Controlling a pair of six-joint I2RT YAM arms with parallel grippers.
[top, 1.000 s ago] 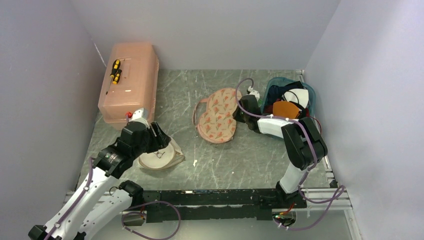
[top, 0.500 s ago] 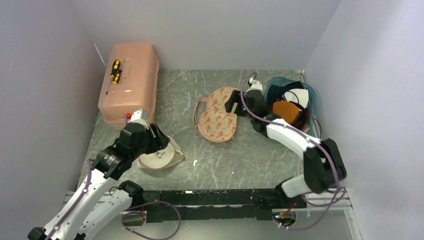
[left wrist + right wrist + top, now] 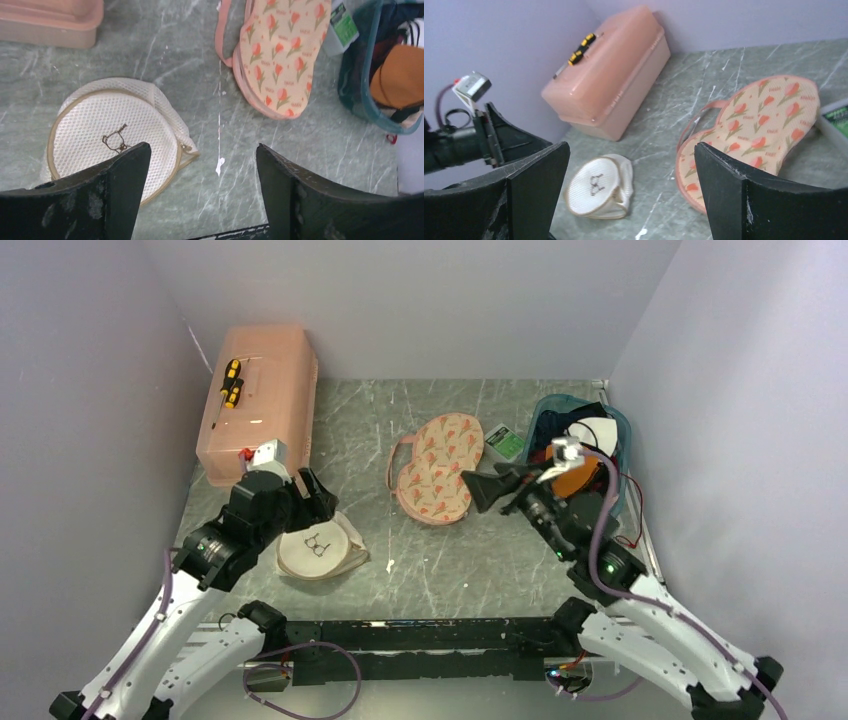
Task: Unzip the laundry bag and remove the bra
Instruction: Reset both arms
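The laundry bag lies at the near left of the table, its round lid up and the little black icon showing, just off the near end of the pink box. What is inside it I cannot tell; the white mesh gives nothing away, so the bra stays out of sight. A small metal bit sits at the bag's right rim in the left wrist view, too small to read.

The left gripper hangs over the bag's far-left edge with its fingers spread wide and nothing between them; from its own camera one finger cuts off the bag's near rim. The right gripper is raised mid-table, also spread and empty, pointing left across the tulip-print bag.

Over on the far right, the teal basket is half hidden behind the right arm, its contents a jumble; only an orange patch is clear. A green-labelled packet lies between the basket and the tulip-print bag.

Bare table runs between the laundry bag and the tulip-print bag, with one white speck on it. Walls close in left, far and right.
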